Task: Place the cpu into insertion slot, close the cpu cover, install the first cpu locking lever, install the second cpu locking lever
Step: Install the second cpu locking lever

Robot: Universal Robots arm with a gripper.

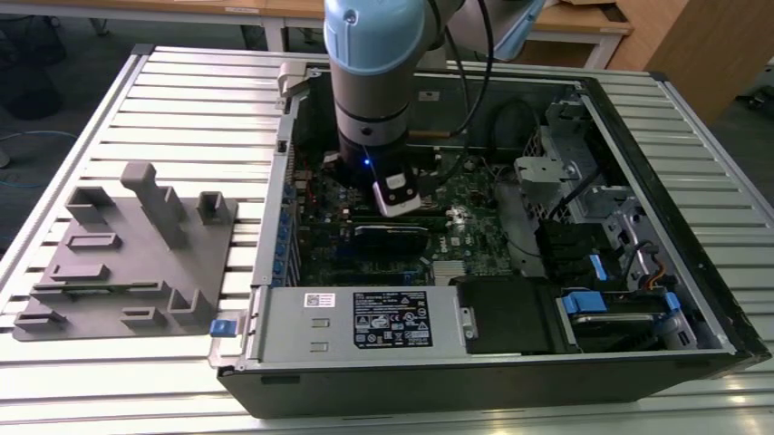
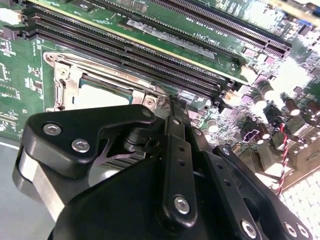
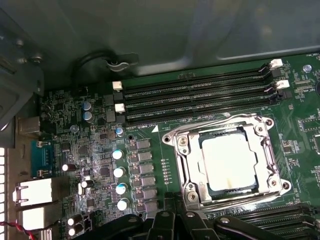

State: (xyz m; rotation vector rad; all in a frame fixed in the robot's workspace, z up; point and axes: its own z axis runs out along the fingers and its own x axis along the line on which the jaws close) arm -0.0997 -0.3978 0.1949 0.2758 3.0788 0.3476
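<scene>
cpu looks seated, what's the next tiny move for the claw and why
Probably a slight descent toward the thin metal lever that runs along the cpu cover edge nearest the claw. The cpu lies flat, the cover looks down over it, and the claw hangs just off that edge. I cannot tell whether the lever is latched.

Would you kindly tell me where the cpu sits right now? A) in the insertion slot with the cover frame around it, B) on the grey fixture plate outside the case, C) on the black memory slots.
A: the first wrist view shows the cpu in the insertion slot, framed by the cpu cover.
</scene>
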